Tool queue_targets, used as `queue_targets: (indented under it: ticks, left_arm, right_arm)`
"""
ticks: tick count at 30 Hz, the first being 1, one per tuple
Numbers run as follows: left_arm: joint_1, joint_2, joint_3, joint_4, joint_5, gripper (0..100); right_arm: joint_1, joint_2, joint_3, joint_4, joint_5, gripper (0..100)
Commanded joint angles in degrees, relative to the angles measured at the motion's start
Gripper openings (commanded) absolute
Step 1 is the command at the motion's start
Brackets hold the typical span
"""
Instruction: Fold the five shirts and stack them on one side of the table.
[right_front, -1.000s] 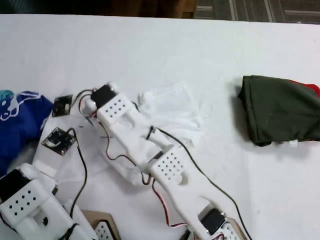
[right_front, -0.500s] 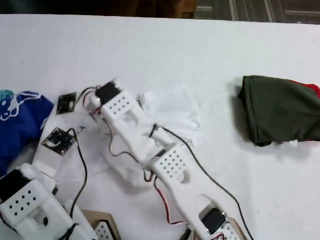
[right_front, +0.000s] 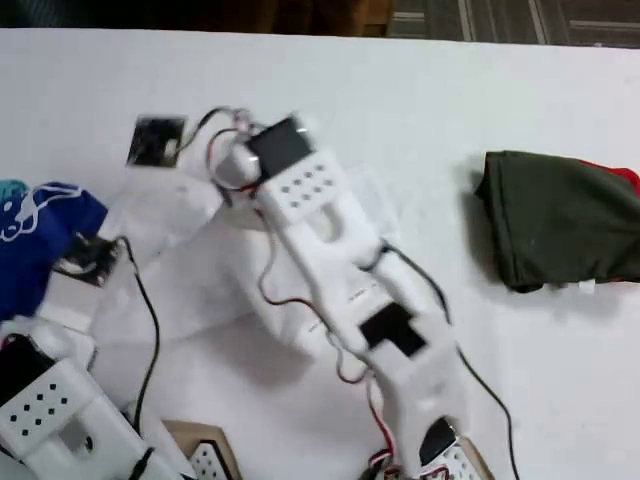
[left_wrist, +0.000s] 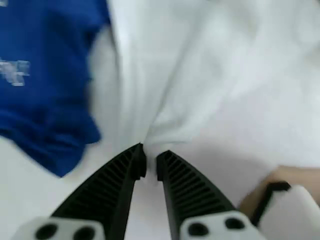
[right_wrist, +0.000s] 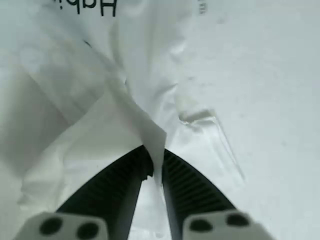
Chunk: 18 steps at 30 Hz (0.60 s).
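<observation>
Mid-worktop (right_front: 430, 90), right gripper (right_wrist: 152, 167) & left gripper (left_wrist: 150, 161), both clamped on the white shirt (right_front: 205, 275), now sit farther apart vs 1 s ago, lifting & spreading it, prob. for the fold.

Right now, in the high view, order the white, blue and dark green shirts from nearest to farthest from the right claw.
1. white shirt, pinched in the right claw
2. blue shirt, at the left edge
3. dark green shirt, folded, far right
</observation>
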Motion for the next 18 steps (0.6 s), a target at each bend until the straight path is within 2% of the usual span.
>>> queue_targets:
  ticks: [1,7,10,15,18]
  left_arm:
    - [0.18,-0.26,-8.92,-0.88,3.25,3]
    - [0.26,-0.44,-15.08,-4.31,7.91,3]
    - [0.44,-0.18,-15.60,-4.22,7.82,3]
    - [1.49,-0.26,-7.69,-4.48,5.10,3]
    - [1.85,-0.53,-0.13,-7.21,2.37,3]
  right_arm:
    - [3.30,-11.12,1.14,1.36,-3.87,1.9]
    - [8.57,-20.53,0.97,1.36,-9.14,1.9]
    - [9.89,-24.31,1.41,1.36,-10.37,1.9]
    - [9.98,-24.75,8.00,0.75,-17.23,1.9]
    - [9.98,-20.53,16.26,-5.67,-19.87,1.9]
